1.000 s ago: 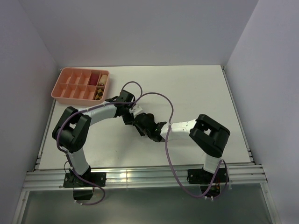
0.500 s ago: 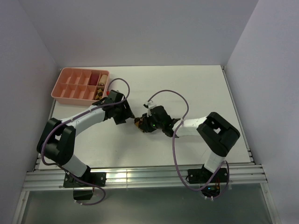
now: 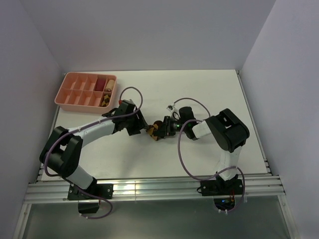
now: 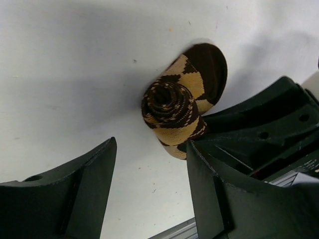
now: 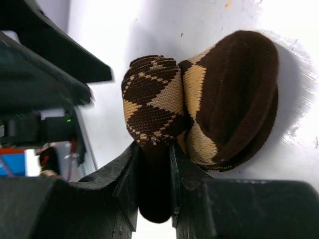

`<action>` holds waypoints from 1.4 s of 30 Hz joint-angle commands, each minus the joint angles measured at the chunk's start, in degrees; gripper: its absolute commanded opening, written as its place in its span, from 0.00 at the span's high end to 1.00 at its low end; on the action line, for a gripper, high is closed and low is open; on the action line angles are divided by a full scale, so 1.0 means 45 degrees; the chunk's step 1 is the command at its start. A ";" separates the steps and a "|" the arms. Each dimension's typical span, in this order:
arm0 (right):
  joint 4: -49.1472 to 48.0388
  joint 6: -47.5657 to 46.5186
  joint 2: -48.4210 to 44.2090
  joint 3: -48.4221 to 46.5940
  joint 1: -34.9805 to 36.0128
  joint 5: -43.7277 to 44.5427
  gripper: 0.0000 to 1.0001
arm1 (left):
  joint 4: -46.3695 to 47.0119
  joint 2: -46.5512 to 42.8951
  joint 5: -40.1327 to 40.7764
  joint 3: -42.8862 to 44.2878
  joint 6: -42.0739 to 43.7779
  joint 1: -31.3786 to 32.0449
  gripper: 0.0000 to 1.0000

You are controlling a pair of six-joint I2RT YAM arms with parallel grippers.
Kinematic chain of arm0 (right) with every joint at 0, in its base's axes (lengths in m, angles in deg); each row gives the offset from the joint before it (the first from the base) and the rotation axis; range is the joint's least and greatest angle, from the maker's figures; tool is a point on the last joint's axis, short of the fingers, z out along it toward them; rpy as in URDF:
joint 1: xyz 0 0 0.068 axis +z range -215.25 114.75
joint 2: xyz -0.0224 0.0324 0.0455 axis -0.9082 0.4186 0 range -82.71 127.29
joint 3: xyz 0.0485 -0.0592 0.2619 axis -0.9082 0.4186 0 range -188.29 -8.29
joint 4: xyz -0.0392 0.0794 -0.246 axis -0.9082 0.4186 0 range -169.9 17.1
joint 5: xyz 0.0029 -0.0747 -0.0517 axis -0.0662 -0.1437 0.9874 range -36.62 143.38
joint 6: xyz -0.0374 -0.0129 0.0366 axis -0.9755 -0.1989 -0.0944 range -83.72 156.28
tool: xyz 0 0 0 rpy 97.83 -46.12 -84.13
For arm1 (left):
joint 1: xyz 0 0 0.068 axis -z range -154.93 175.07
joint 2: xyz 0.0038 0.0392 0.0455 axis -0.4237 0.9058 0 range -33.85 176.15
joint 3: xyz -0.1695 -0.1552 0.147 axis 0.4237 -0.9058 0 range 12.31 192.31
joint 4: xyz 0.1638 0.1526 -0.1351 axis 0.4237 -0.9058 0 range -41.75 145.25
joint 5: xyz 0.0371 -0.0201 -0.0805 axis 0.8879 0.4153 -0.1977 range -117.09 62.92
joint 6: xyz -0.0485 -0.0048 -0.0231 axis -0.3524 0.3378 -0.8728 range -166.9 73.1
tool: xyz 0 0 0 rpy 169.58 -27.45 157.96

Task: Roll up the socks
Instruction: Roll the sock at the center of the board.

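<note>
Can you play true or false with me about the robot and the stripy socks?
1. The right claw is pinching the socks. True.
2. The left claw is squeezing the socks. False: it is open, with the socks just ahead of its fingers.
3. The socks are in the pink tray. False: they lie on the white table, away from the tray.
4. The socks are partly rolled up. True: one end shows a spiral.
5. The tray is empty. False: a few rolls sit in its right-hand compartments.
</note>
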 commanded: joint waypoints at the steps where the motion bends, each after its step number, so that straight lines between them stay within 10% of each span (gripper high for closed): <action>1: 0.1844 0.0264 0.1207 0.0387 -0.0077 -0.0668 1.00 | 0.0935 0.0477 -0.0338 0.0249 -0.0232 0.0404 0.37; 10: 0.3150 -0.0223 0.1482 -0.0141 -0.0096 -0.0513 0.96 | 0.0957 0.1903 0.0111 0.0718 -0.0115 0.0561 0.38; 18: 0.4772 -0.1161 -0.0078 -0.0415 -0.0077 0.0755 0.59 | 0.0118 0.2900 0.0326 0.0914 0.0080 0.0620 0.38; 30: 0.8345 -0.2939 -0.4512 -0.1215 0.0391 0.6725 0.42 | -0.0625 0.3622 0.0327 0.1538 0.0627 0.0640 0.39; 42: 0.8134 -0.5887 -0.5219 -0.2289 0.4433 1.1088 0.36 | -0.0860 0.3877 0.0151 0.1714 0.0861 0.0640 0.39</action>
